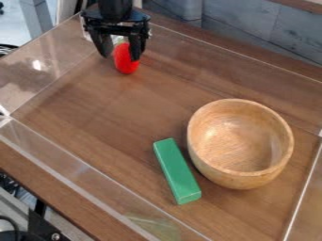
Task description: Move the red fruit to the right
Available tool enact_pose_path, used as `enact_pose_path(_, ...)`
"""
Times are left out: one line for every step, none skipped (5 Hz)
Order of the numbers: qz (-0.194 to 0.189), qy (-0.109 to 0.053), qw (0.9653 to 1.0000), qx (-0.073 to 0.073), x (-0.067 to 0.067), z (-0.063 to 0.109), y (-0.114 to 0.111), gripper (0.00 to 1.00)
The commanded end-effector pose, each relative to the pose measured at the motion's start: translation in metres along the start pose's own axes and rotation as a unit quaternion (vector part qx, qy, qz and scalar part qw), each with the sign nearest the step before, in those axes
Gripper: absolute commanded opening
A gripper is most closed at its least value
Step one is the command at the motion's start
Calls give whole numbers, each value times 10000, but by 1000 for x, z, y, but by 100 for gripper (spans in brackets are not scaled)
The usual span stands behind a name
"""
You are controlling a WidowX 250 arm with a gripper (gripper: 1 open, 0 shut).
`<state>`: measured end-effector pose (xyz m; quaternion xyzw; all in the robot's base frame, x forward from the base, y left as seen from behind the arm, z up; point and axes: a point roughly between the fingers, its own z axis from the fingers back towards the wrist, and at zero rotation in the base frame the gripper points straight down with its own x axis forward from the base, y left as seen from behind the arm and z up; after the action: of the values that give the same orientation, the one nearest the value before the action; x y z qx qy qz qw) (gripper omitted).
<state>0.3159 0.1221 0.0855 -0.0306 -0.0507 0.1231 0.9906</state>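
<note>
The red fruit [124, 60] is a small bright red piece lying on the wooden table top at the back left. My black gripper [119, 53] hangs straight down over it, open, with one finger on each side of the fruit. The fingertips [96, 48] are low beside it; I cannot tell whether they touch it. The fruit's top shows between the fingers.
A wooden bowl [240, 143] stands at the right. A green rectangular block [176, 169] lies left of the bowl, toward the front. Clear plastic walls [51, 56] border the table top on all sides.
</note>
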Motion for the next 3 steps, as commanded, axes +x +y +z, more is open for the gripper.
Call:
enact_pose_path(69,-267,9996,50,6,4,-1,100)
enact_pose_path(136,-381,9991,97,9,0,-1,100)
enact_pose_path(165,-480,9986,149,15,-5,0,100)
